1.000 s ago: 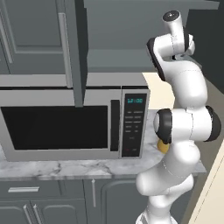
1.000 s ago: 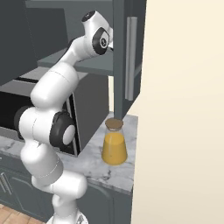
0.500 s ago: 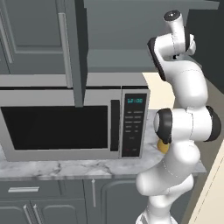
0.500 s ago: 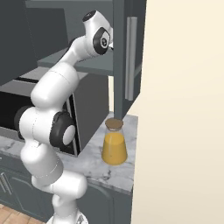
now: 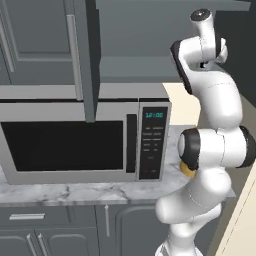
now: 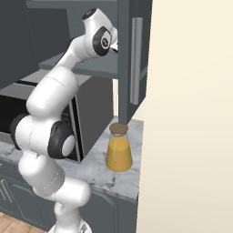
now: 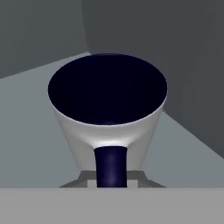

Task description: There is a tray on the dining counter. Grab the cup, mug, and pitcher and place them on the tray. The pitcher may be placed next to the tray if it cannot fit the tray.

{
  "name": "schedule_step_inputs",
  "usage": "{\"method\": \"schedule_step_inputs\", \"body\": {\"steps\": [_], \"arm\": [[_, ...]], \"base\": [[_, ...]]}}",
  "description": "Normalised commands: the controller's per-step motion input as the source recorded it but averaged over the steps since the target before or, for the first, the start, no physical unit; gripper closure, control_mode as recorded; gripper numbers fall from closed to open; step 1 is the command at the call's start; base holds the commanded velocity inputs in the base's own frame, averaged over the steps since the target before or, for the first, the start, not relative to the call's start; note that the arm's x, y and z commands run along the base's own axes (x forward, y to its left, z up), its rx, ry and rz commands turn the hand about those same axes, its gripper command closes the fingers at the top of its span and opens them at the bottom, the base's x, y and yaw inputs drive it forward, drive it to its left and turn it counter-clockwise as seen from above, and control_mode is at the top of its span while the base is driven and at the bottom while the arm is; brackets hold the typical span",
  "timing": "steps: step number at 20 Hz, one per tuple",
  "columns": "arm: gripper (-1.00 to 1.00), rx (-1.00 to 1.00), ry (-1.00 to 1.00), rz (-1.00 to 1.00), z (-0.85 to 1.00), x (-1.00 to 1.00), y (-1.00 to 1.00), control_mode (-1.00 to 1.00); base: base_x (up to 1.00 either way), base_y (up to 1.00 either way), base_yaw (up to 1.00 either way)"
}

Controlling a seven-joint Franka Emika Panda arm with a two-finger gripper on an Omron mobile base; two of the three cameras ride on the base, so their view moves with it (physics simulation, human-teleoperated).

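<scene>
Nothing big has shifted between the base views a second ago and now: microwave and pitcher sit where they were, and the arm has shifted only slightly, up and back. What has changed is the tool, which has gone from spread wide to clenched. From the hand view, I judge it is pinched on the dark navy handle of the mug (image 7: pixel 107 111), since that handle runs straight down to where the gripper (image 7: pixel 111 183) sits. To me that means the mug is secured and the next step is lifting it clear of the cabinet shelf (image 7: pixel 30 127) and carrying it off toward the tray.

Going left to right in the left base view: the microwave (image 5: pixel 80 140) is a boxy steel-grey unit with a glossy black door, standing on the grey-veined marble counter (image 5: pixel 60 192) and reaching close to its front edge. The white arm reaches up into the open dark-grey cabinet above it.

In the right base view the pitcher (image 6: pixel 119 152) stands at the counter's right end, near the cream wall: a squat cone, orange below, clearer above, with a brown lid.

The mug itself is matte pale grey outside, deep navy inside, tapering downward, upright on the flat grey shelf.
</scene>
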Motion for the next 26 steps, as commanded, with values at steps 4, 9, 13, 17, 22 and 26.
{"method": "schedule_step_inputs", "body": {"steps": [4,9,13,17,22,26], "arm": [[1.0,0.0,-0.12,0.01,0.0,-1.0,0.22,-1.0],[1.0,0.0,-0.06,0.07,0.0,-1.0,0.5,-1.0],[1.0,0.0,-0.01,0.11,0.0,-1.0,0.76,-1.0],[1.0,0.0,0.0,0.13,0.06,-1.0,0.63,-1.0],[1.0,0.0,0.0,0.16,0.02,-1.0,0.55,-1.0],[1.0,0.0,0.02,0.15,0.07,-0.75,0.56,-1.0]], "base": [[0.0,0.0,0.0],[0.0,0.0,0.0],[0.0,0.0,0.0],[0.0,0.0,0.0],[0.0,0.0,0.0],[0.0,0.0,0.0]]}}
